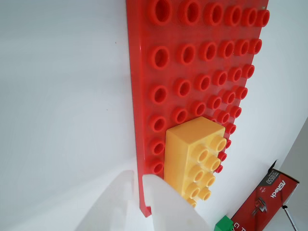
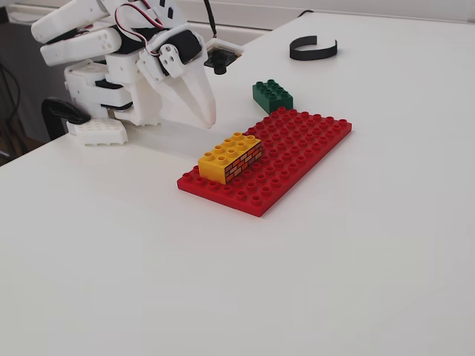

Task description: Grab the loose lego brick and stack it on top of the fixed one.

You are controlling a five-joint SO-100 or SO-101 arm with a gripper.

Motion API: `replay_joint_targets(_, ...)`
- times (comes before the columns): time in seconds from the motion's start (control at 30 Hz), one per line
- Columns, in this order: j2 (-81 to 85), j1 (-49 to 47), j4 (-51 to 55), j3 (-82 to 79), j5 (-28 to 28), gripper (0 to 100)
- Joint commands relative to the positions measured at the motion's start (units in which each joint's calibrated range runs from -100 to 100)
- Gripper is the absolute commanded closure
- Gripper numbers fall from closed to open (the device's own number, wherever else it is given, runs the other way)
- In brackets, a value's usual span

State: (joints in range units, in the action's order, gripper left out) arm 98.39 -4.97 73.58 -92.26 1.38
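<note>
Sitting on the bare bench just past the red baseplate's (image 2: 297, 152) far corner, the green brick (image 2: 272, 95) is still untouched, well apart from the yellow brick (image 2: 231, 156) pressed onto the plate's near end. The tool (image 2: 205, 117) hangs empty beside the plate, fingers looking nearly together, though I can't really tell the gap. Risk as I see it: the green brick is loose, so a slightly off approach could just shove it across the bench, or clip the plate edge on the way.
</note>
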Motion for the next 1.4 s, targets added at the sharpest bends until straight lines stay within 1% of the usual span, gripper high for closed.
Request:
replay_joint_targets(0.0,-0.33,0.3,0.93,-0.23,0.5,99)
replay_joint_targets(0.67,-0.33,0.45,0.93,-0.23,0.03,99)
replay_joint_targets(0.87,-1.1,1.41,1.01,2.3,-3.57,99)
replay_joint_targets(0.97,-1.35,4.15,1.62,7.37,-5.66,99)
replay_joint_targets(1.13,-3.55,2.89,5.87,20.85,-9.38,99)
replay_joint_targets(1.23,-11.17,0.45,8.3,31.08,-10.53,99)
replay_joint_targets(1.37,-28.02,-5.86,10.81,47.64,-10.47,99)
